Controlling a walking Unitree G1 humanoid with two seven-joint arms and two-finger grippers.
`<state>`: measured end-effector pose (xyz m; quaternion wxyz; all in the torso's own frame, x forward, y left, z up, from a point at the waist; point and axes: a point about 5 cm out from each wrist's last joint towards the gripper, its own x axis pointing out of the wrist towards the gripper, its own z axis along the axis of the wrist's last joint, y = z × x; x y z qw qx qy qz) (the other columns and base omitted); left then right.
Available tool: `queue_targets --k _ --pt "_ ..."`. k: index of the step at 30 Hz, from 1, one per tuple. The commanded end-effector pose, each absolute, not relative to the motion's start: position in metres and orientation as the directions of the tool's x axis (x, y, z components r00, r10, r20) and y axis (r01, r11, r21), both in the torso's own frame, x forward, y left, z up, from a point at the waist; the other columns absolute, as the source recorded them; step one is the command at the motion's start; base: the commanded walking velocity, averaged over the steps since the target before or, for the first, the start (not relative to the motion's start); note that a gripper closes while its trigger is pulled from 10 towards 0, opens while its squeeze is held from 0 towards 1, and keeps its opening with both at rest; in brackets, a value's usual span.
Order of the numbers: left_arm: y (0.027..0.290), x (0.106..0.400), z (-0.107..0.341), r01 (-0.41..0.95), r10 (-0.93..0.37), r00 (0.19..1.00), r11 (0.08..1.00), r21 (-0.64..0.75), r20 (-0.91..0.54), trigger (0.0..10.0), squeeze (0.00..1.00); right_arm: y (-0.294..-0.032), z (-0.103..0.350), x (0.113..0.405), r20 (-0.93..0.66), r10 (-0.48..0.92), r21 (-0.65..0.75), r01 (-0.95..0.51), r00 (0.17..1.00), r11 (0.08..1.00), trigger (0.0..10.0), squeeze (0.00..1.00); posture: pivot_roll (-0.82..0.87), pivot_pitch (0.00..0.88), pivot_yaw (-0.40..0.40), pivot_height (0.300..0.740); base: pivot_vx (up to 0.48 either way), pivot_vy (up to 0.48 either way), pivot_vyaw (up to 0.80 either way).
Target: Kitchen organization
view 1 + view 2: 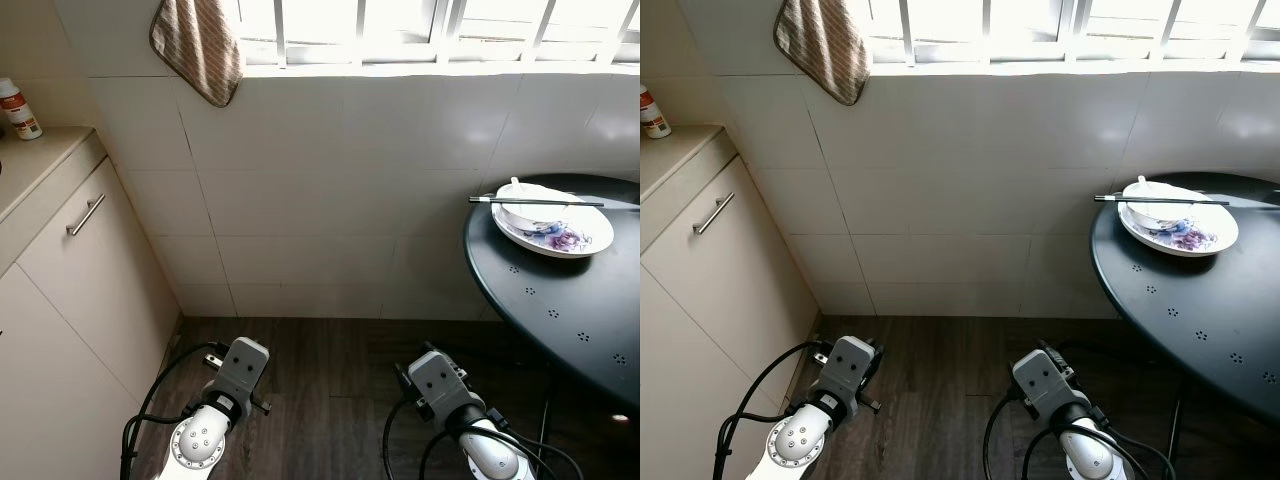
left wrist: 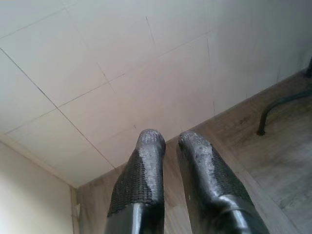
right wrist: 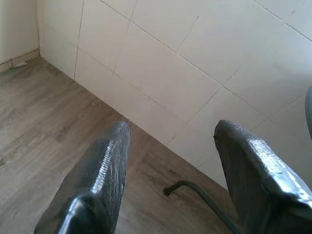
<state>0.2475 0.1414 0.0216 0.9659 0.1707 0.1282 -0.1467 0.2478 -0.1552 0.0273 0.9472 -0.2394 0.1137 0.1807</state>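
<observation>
A white plate with a purple pattern sits on the round dark table at the right. On the plate stands a white bowl with a white spoon in it, and black chopsticks lie across the bowl's rim. Both arms hang low over the wooden floor, the left arm near the cabinet and the right arm beside the table's edge. In the left wrist view my left gripper is slightly open and holds nothing. My right gripper is open and holds nothing.
A beige cabinet with a metal handle and a countertop runs along the left, with a small bottle on top. A striped towel hangs at the window. A white tiled wall stands ahead, and a table leg rests on the floor.
</observation>
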Motion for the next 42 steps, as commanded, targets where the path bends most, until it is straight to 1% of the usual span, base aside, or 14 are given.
queue_targets --k 1,4,16,17,20,21,24,26,29,34,35,37,40,42 --pt "0.123 0.253 0.014 0.372 -0.268 0.903 0.88 0.297 -0.336 10.0 0.0 -0.141 0.026 0.262 -0.295 0.326 -0.392 -0.425 0.898 0.816 10.0 0.0 0.03 0.0 -0.041 0.74 0.0 0.0 0.0" --pt "0.124 0.25 0.011 0.405 -0.293 0.886 0.866 0.293 -0.359 10.0 0.0 -0.14 0.027 0.262 -0.282 0.316 -0.418 -0.412 0.906 0.809 10.0 0.0 0.03 0.0 -0.042 0.74 0.0 0.0 0.0" --pt "0.123 0.251 0.009 0.413 -0.298 0.887 0.854 0.316 -0.354 10.0 0.0 -0.14 0.025 0.267 -0.255 0.322 -0.444 -0.406 0.912 0.799 10.0 0.0 0.03 0.0 -0.042 0.74 0.0 0.0 0.0" --pt "0.124 0.248 0.014 0.421 -0.309 0.892 0.831 0.363 -0.329 10.0 0.0 -0.143 0.032 0.267 -0.202 0.307 -0.493 -0.367 0.93 0.789 10.0 0.0 0.03 0.0 -0.041 0.74 0.0 0.0 0.0" --pt "0.127 0.244 0.02 0.411 -0.312 0.907 0.802 0.433 -0.284 10.0 0.0 -0.148 0.042 0.268 -0.118 0.274 -0.575 -0.291 0.954 0.765 10.0 0.0 0.03 0.0 -0.044 0.74 0.0 0.0 0.0" --pt "0.128 0.244 0.021 0.41 -0.313 0.908 0.798 0.442 -0.277 10.0 0.0 -0.149 0.043 0.269 -0.107 0.274 -0.585 -0.283 0.956 0.76 10.0 0.0 0.03 0.0 -0.044 0.74 0.0 0.0 0.0" --pt "0.135 0.239 0.032 0.345 -0.289 0.938 0.737 0.581 -0.19 10.0 0.0 -0.149 0.048 0.268 -0.069 0.267 -0.601 -0.253 0.961 0.758 10.0 0.0 0.04 0.0 -0.047 0.74 0.0 0.0 0.0" --pt "0.139 0.237 0.034 0.338 -0.286 0.941 0.752 0.566 -0.181 10.0 0.0 -0.15 0.049 0.268 -0.061 0.255 -0.605 -0.239 0.965 0.759 10.0 0.0 0.04 0.0 -0.047 0.74 0.0 0.0 0.0" --pt "0.145 0.234 0.034 0.345 -0.273 0.939 0.769 0.538 -0.21 10.0 0.0 -0.152 0.05 0.266 -0.068 0.266 -0.566 -0.256 0.962 0.783 10.0 0.0 0.04 0.0 -0.049 0.74 0.0 0.0 0.0" --pt "0.146 0.226 0.031 0.326 -0.25 0.945 0.759 0.564 -0.21 10.0 0.0 -0.157 0.05 0.253 -0.097 0.283 -0.584 -0.285 0.954 0.76 10.0 0.0 0.04 0.0 -0.052 0.74 0.0 0.0 0.0" --pt "0.147 0.225 0.029 0.312 -0.227 0.949 0.788 0.531 -0.221 10.0 0.0 -0.163 0.045 0.248 -0.147 0.247 -0.595 -0.286 0.958 0.751 10.0 0.0 0.03 0.0 -0.049 0.74 0.0 0.0 0.0" --pt "0.146 0.225 0.029 0.288 -0.208 0.955 0.82 0.495 -0.211 10.0 0.0 -0.169 0.046 0.242 -0.105 0.19 -0.631 -0.212 0.976 0.746 10.0 0.0 0.02 0.0 -0.045 0.74 0.0 0.0 0.0" --pt "0.146 0.224 0.025 0.274 -0.184 0.957 0.828 0.49 -0.224 10.0 0.0 -0.169 0.041 0.242 -0.128 0.21 -0.592 -0.245 0.969 0.768 10.0 0.0 0.02 0.0 -0.045 0.74 0.0 0.0 0.0" --pt "0.145 0.224 0.024 0.269 -0.181 0.959 0.829 0.491 -0.219 10.0 0.0 -0.169 0.038 0.244 -0.165 0.193 -0.585 -0.254 0.967 0.771 10.0 0.0 0.02 0.0 -0.044 0.74 0.0 0.0 0.0"
